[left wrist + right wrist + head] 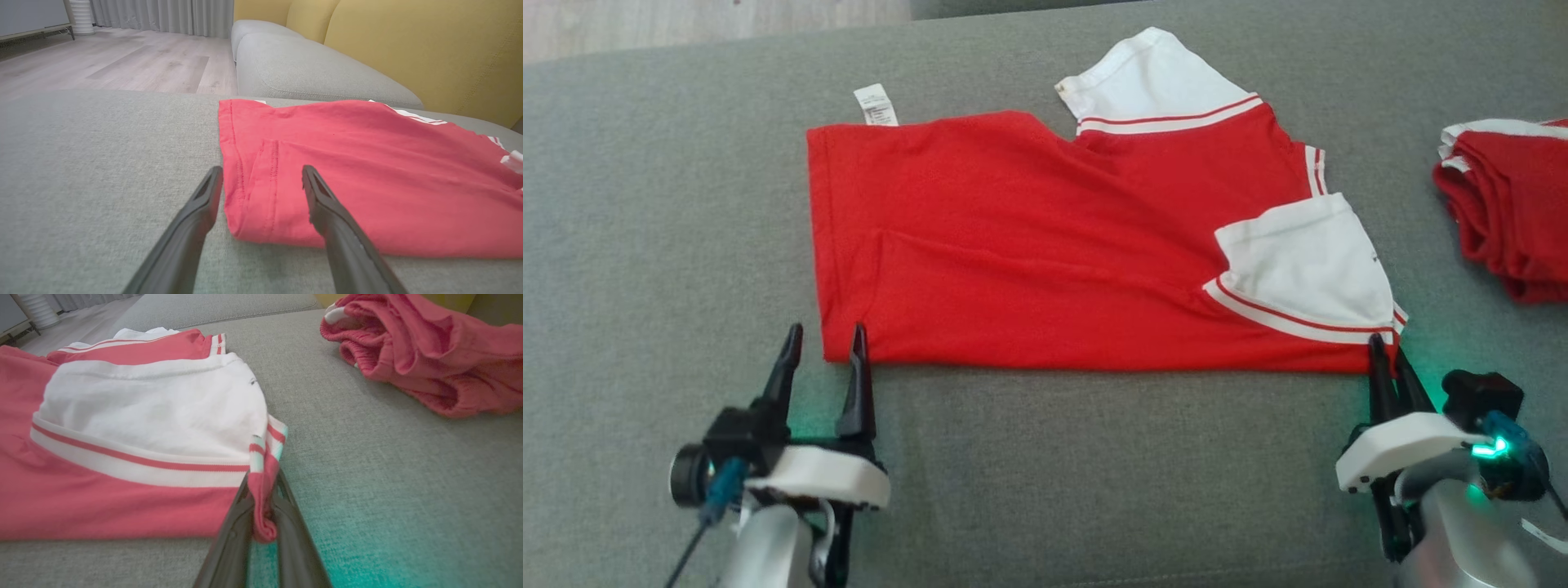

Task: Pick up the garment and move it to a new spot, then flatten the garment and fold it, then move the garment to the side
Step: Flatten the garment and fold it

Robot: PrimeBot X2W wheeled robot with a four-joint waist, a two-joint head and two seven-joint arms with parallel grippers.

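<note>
The garment (1045,253) is a red T-shirt with white sleeves, lying folded lengthwise on the grey sofa cushion (645,204). My left gripper (823,339) stands open at its near left corner, one finger on either side of the hem corner (261,212), the cloth lying between them. My right gripper (1387,347) is shut on the garment's near right corner, just below the white sleeve (163,412); in the right wrist view a pinched fold of red cloth (261,490) sits between the two dark fingers.
A second red and white garment (1507,204) lies bunched at the right edge of the cushion, close to my right gripper. Yellow sofa backrests (408,45) rise behind the seat. Wooden floor (122,61) lies beyond the cushion's far left edge.
</note>
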